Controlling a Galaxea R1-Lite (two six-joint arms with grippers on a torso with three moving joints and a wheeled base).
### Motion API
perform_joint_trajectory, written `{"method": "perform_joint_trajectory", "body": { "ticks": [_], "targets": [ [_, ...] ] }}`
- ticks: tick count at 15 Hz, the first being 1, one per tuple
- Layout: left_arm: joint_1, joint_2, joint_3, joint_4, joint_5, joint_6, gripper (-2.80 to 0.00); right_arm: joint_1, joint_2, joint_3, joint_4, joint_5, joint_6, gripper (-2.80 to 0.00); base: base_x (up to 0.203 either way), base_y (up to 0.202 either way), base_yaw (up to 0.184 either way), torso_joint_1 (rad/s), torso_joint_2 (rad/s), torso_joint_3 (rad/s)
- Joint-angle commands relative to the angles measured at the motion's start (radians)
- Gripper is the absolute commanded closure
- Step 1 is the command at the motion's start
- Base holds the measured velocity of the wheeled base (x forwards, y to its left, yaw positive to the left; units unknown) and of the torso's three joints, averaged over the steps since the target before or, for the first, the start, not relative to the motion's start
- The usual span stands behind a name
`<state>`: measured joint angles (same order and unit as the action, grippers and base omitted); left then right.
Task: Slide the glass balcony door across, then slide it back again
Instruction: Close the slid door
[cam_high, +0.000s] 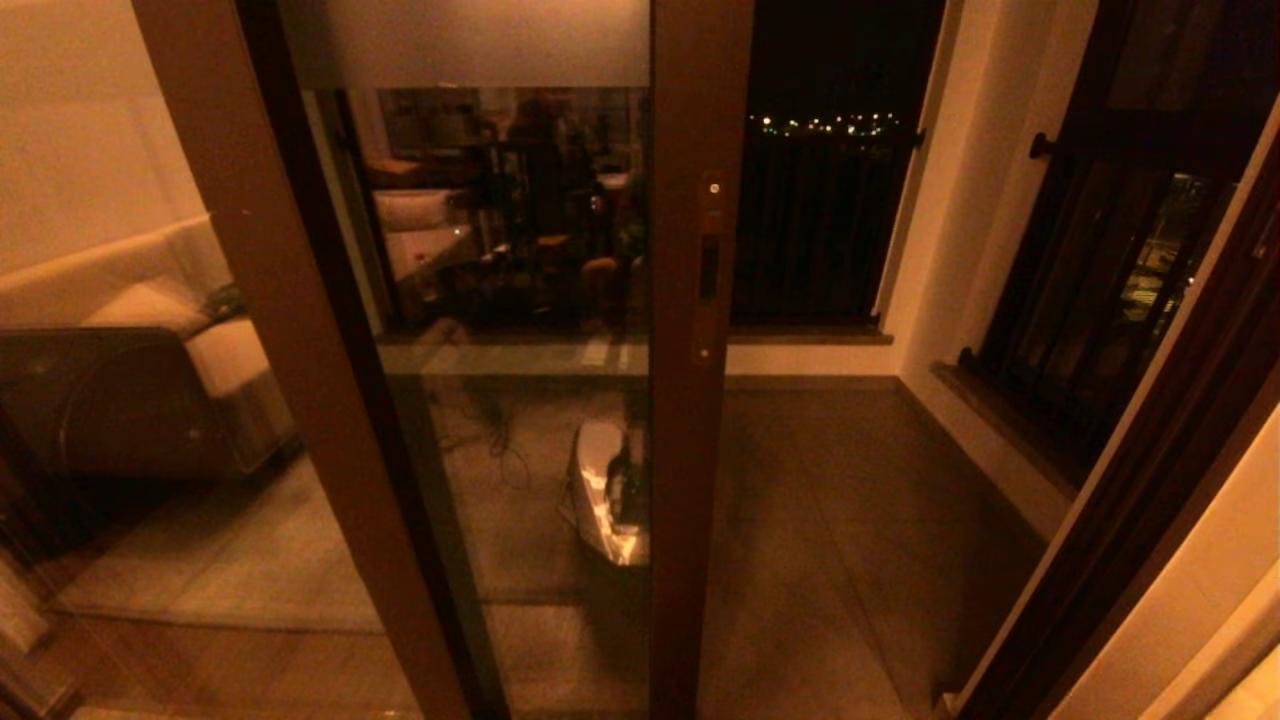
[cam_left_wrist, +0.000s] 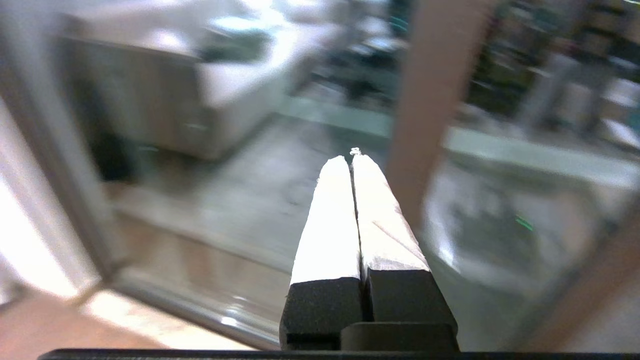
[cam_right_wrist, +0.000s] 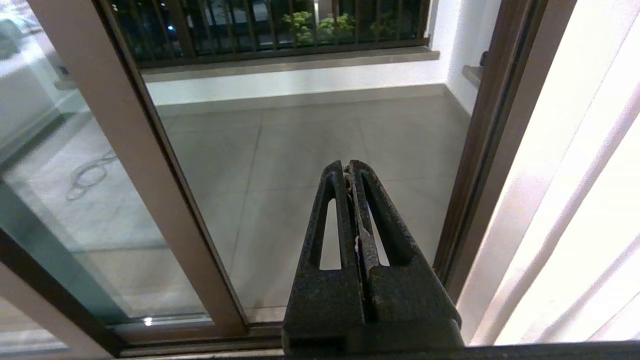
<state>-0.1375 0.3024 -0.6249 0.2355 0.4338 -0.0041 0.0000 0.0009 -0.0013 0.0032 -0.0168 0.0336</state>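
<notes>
Both grippers, left (cam_left_wrist: 352, 159) and right (cam_right_wrist: 348, 167), closed, empty

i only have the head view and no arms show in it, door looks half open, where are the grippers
Observer: The right gripper is shut and empty, pointing at the open gap over the balcony floor.
Operator: is it touching the glass balcony door
Observer: No. The door's stile stands apart from its fingertips.
Operator: and the left one
Observer: The left gripper is shut too, holding nothing, pointing toward the glass by a brown frame bar.
Operator: handle slot free then
Observer: Yes, the recessed handle slot has nothing in it.
</notes>
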Motion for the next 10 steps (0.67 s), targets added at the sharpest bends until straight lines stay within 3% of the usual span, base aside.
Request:
{"method": "perform_joint_trajectory", "body": {
  "ticks": [1, 3, 5, 8, 10],
  "targets": [
    [0.139, -0.028, -0.001, -0.004, -0.047, 0.017, 0.00, 0.000, 0.001, 0.001, 0.000, 0.000, 0.000, 0.00, 0.000, 0.000, 0.000, 0.000, 0.00, 0.000],
    [0.203, -0.081, 0.056, -0.042, -0.151, 0.006, 0.00, 0.000, 0.001, 0.000, 0.000, 0.000, 0.000, 0.00, 0.000, 0.000, 0.000, 0.000, 0.00, 0.000],
    [0.162, -0.215, 0.158, -0.066, -0.288, -0.019, 0.00, 0.000, 0.001, 0.000, 0.000, 0.000, 0.000, 0.00, 0.000, 0.000, 0.000, 0.000, 0.00, 0.000],
    [0.144, -0.300, 0.469, -0.123, -0.348, 0.096, 0.00, 0.000, 0.001, 0.000, 0.000, 0.000, 0.000, 0.00, 0.000, 0.000, 0.000, 0.000, 0.00, 0.000],
    [0.138, -0.301, 0.635, -0.243, -0.452, 0.123, 0.00, 0.000, 0.001, 0.000, 0.000, 0.002, -0.024, 0.00, 0.000, 0.000, 0.000, 0.000, 0.00, 0.000]
  ]
}}
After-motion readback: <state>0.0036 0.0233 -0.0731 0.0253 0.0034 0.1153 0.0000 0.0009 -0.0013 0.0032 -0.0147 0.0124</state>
